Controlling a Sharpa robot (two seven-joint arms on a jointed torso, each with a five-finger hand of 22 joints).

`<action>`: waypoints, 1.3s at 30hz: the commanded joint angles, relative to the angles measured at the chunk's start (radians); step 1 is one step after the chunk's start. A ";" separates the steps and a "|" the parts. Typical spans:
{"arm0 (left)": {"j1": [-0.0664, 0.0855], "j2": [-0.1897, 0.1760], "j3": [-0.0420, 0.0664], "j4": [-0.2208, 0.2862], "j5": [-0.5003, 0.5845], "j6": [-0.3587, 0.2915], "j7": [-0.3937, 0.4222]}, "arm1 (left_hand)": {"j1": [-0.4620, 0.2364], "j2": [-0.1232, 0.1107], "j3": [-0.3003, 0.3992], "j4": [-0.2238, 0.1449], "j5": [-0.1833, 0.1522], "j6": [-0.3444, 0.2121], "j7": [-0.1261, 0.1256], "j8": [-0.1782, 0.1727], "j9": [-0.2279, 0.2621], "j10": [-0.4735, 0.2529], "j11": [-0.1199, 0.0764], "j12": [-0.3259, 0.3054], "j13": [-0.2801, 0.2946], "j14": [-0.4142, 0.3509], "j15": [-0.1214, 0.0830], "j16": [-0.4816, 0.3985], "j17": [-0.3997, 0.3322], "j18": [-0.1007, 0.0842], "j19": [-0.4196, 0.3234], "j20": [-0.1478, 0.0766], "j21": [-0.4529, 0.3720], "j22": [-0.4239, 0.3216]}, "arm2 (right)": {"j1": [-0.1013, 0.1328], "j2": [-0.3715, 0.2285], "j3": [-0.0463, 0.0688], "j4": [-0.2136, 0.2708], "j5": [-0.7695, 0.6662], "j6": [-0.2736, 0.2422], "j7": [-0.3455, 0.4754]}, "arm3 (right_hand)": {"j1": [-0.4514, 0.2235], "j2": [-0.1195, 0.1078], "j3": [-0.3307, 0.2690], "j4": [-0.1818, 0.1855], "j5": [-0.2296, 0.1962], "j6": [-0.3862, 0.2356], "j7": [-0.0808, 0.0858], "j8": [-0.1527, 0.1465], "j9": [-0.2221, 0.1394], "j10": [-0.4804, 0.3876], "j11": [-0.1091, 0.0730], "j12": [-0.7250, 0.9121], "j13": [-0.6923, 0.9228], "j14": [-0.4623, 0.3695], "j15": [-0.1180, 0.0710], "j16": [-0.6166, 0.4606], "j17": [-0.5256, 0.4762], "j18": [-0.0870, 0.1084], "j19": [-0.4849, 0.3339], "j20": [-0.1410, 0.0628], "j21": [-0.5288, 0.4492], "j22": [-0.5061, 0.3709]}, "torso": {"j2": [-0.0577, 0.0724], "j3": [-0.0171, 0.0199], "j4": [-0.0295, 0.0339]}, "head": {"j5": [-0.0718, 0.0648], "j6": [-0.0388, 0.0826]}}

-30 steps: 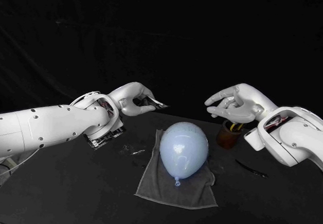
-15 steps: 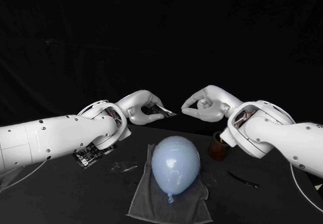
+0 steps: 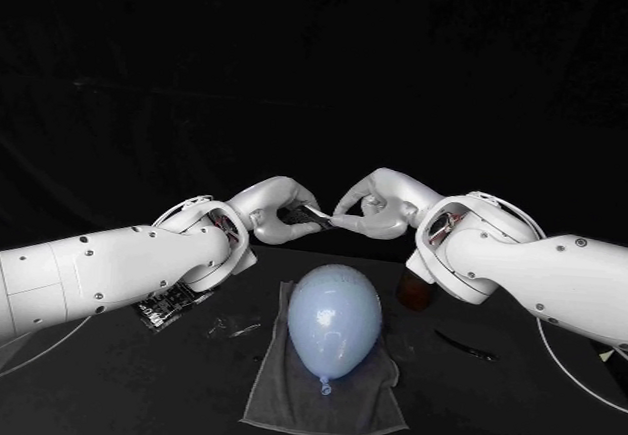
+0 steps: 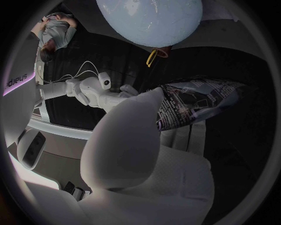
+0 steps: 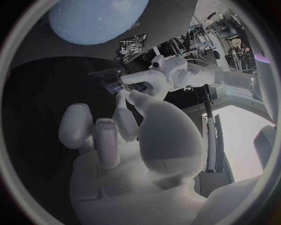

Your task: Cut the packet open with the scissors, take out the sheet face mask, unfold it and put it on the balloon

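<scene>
Upper centre of the head view, above the far edge of the black table (image 3: 532, 413): the left hand (image 3: 275, 209) holds the dark printed foil packet (image 3: 311, 215) in the air. Its fingers are wrapped round one end, and the free end points at the right hand (image 3: 370, 205). Looks like a presentation grip, keeping the packet off the table so the other hand can reach the mouth.

Right hand: fingers curled in, thumb and a fingertip brought together right at the packet's free end. Can't tell if they actually grip anything, since the contact is hidden. No mask is visible outside the packet. My read is that mask extraction is the step in hand.

Lower centre: the pale blue oval balloon (image 3: 333, 312) lies on a grey folded towel (image 3: 280, 401), knot toward the bottom of the frame. The towel is probably there to stop it rolling. The balloon sits right under the hands, so the carry is short.

The brown cup (image 3: 414, 293) is just right of the balloon, partly behind the right arm. The left wrist view shows a yellow loop (image 4: 151, 57) in it, likely the scissors' handle, which suggests cutting is done.
</scene>
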 commanded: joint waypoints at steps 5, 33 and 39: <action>0.003 0.005 0.002 0.004 -0.010 0.013 0.008 | 0.004 -0.001 0.004 0.000 0.007 0.003 0.002 0.004 0.046 0.006 -0.003 -0.005 0.001 0.006 -0.002 -0.004 0.000 -0.003 0.008 0.001 -0.006 -0.001 | -0.002 0.007 0.000 -0.005 -0.053 0.021 -0.025 | -0.010 -0.002 -0.003 0.010 -0.007 -0.002 -0.003 0.007 0.003 0.014 -0.001 0.024 0.024 0.081 0.008 0.006 0.131 -0.008 0.005 -0.001 0.004 0.001 | 0.001 -0.0004 0.0007 | -0.006 -0.008; 0.007 -0.004 0.002 0.023 -0.044 0.012 0.003 | 0.004 -0.002 0.008 -0.001 0.007 0.002 0.002 0.004 0.047 0.007 -0.003 -0.006 0.001 0.007 -0.002 -0.005 0.000 -0.003 0.010 0.001 -0.006 -0.001 | -0.008 -0.004 0.000 -0.018 -0.057 0.049 -0.037 | 0.031 0.054 0.037 0.012 -0.087 0.015 -0.013 0.026 0.031 0.028 -0.009 0.074 0.084 0.082 0.001 0.011 0.147 -0.009 0.005 -0.007 0.009 0.018 | 0.000 0.0010 -0.0009 | -0.009 -0.016; 0.007 -0.003 0.002 0.020 -0.052 0.011 0.003 | 0.004 -0.002 0.008 -0.001 0.007 0.002 0.002 0.004 0.047 0.007 -0.003 -0.006 0.001 0.007 -0.002 -0.005 0.000 -0.003 0.010 0.001 -0.006 -0.001 | -0.008 -0.013 0.000 -0.011 -0.047 0.054 -0.033 | 0.015 0.055 0.032 0.029 -0.087 0.013 -0.013 0.027 0.035 0.030 -0.008 0.078 0.090 0.082 0.002 0.011 0.147 -0.009 0.004 -0.008 0.009 0.020 | 0.000 0.0008 -0.0008 | -0.011 -0.016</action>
